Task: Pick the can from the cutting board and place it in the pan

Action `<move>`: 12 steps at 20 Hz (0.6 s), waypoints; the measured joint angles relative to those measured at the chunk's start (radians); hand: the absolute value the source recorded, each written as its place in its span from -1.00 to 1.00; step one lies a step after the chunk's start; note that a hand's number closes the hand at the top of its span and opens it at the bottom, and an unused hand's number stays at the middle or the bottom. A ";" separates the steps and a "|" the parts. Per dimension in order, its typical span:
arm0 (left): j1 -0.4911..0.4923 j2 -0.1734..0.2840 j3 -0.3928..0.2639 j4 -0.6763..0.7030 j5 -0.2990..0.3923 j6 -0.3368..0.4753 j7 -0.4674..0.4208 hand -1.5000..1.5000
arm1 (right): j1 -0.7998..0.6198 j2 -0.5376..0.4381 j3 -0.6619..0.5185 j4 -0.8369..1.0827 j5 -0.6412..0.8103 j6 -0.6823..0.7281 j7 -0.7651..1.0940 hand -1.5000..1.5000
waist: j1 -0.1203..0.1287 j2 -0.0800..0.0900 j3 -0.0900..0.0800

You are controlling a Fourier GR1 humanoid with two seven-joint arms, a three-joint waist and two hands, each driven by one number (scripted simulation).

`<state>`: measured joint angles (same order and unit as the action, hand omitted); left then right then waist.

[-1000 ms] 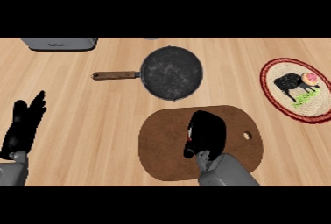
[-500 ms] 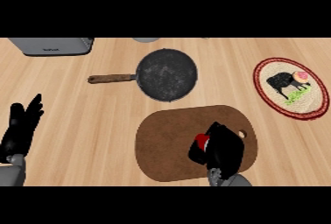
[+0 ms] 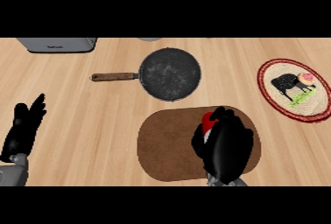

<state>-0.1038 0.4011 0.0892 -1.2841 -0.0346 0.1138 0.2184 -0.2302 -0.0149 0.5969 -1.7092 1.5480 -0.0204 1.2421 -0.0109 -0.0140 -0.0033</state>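
Observation:
A red can [image 3: 207, 124] is held above the brown cutting board [image 3: 167, 146] at the lower middle of the head view. My right hand [image 3: 226, 146] covers most of it, fingers and thumb curled round its sides; only the can's upper left part shows. The black pan [image 3: 170, 73] with its wooden handle [image 3: 114, 77] lies on the counter beyond the board, with nothing in it. My left hand [image 3: 24, 129] rests open at the left edge, fingers up, far from the board.
An oval woven mat [image 3: 271, 94] with a red rim, picturing a black animal, lies at the right. A grey appliance [image 3: 57, 43] sits at the top left, and a small grey object [image 3: 150, 39] peeks in at the top edge.
My right hand has shifted right across the board and curled round the can, whose red side now shows. The left hand has barely moved.

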 measured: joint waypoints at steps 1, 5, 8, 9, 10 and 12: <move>-0.006 -0.001 -0.001 0.006 -0.001 -0.002 -0.003 0.00 | -0.011 0.000 0.001 0.000 0.013 -0.002 0.000 1.00 | 0.004 0.003 0.000; -0.034 -0.005 -0.004 0.012 0.000 -0.007 0.006 0.00 | -0.077 0.000 -0.043 0.006 0.025 -0.009 0.000 1.00 | 0.022 0.011 0.002; -0.035 -0.005 -0.010 0.001 -0.002 -0.012 0.008 0.00 | -0.127 0.001 -0.097 0.043 0.019 -0.029 0.000 1.00 | 0.040 0.015 0.003; -0.038 -0.007 -0.013 0.000 -0.005 -0.012 0.008 0.00 | -0.151 0.002 -0.118 0.056 0.012 -0.036 -0.001 1.00 | 0.044 0.017 0.003; -0.043 -0.004 -0.013 0.000 -0.002 -0.018 0.012 0.00 | -0.169 0.002 -0.140 0.075 0.006 -0.045 -0.001 1.00 | 0.048 0.019 0.003; -0.054 -0.012 -0.020 0.001 -0.008 -0.015 0.014 0.00 | -0.217 0.003 -0.179 0.107 -0.015 -0.064 -0.002 1.00 | 0.056 0.023 0.004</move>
<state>-0.1578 0.3896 0.0691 -1.2836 -0.0422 0.0990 0.2325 -0.4469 -0.0123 0.4175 -1.6019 1.5332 -0.0845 1.2401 0.0454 0.0088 0.0005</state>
